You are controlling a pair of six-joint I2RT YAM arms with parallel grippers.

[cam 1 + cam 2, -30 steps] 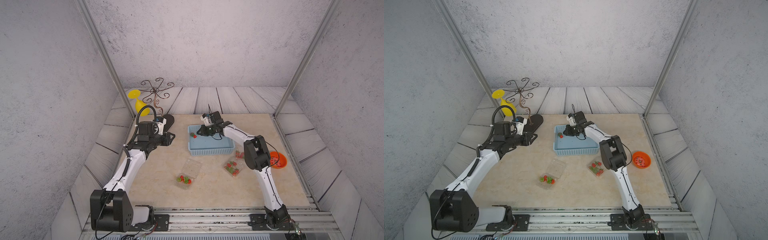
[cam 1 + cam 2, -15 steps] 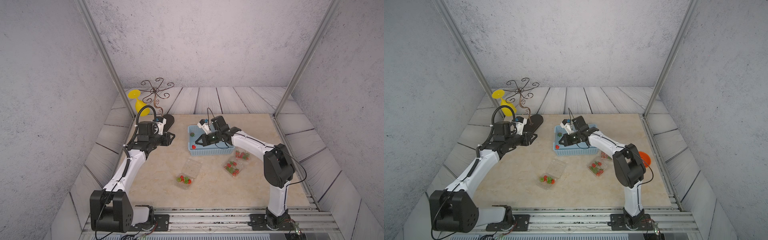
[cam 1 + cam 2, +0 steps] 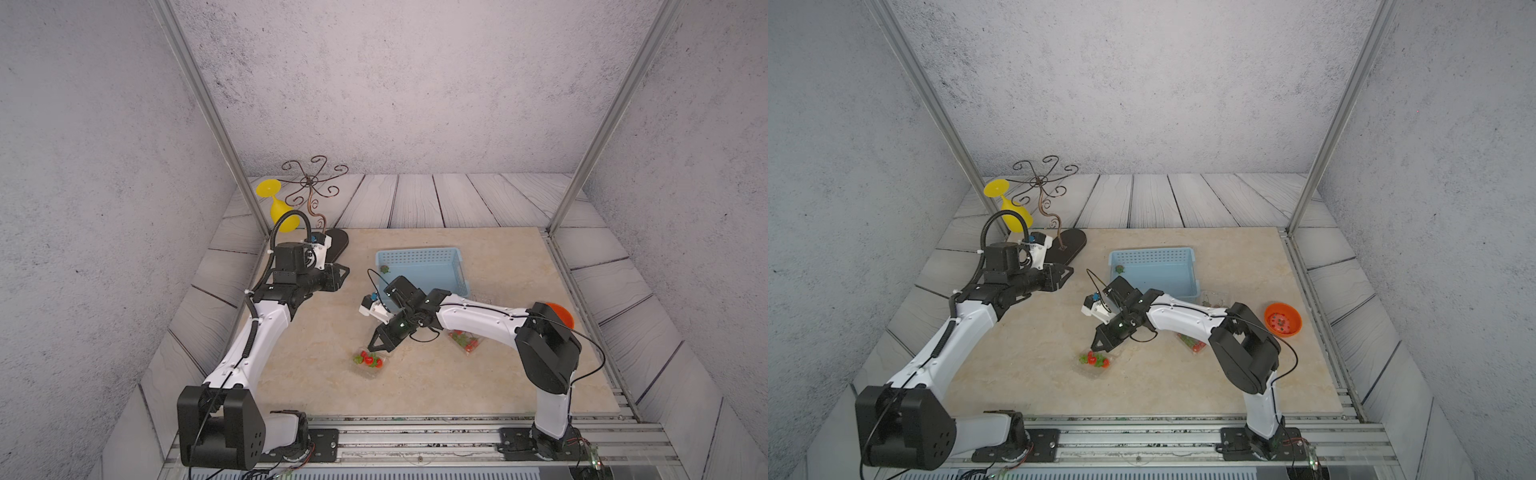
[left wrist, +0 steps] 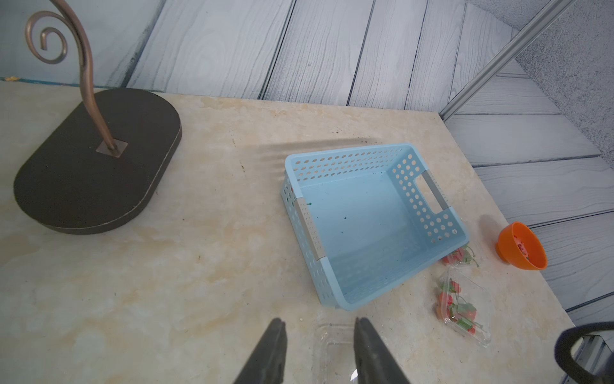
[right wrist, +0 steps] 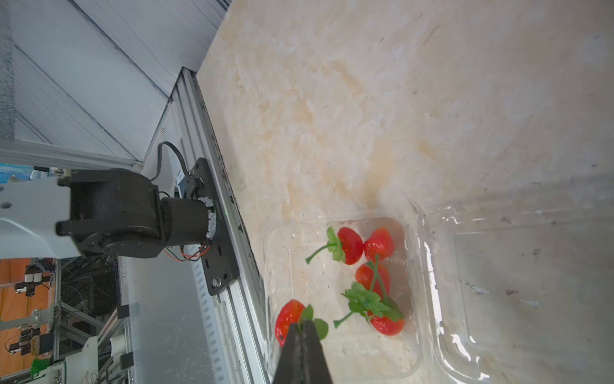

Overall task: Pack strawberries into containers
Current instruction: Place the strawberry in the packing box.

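Above the open clear container [image 5: 299, 272], the right gripper [image 5: 302, 327] was pinched shut on a strawberry [image 5: 288, 320] by its leafy cap — four berries [image 5: 349, 246] already lay inside. The fruit hung close to the rim, so a release there might have bounced it onto the table [image 5: 332, 99]; the thin leaf hold could also slip early. The left gripper [image 4: 319, 320] hovered well apart, jaws parted, empty.

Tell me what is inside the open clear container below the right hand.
Four strawberries lie in the container; a fifth strawberry, pinched at its leafy cap by the right hand, hangs at its rim. The hand hides part of the floor.
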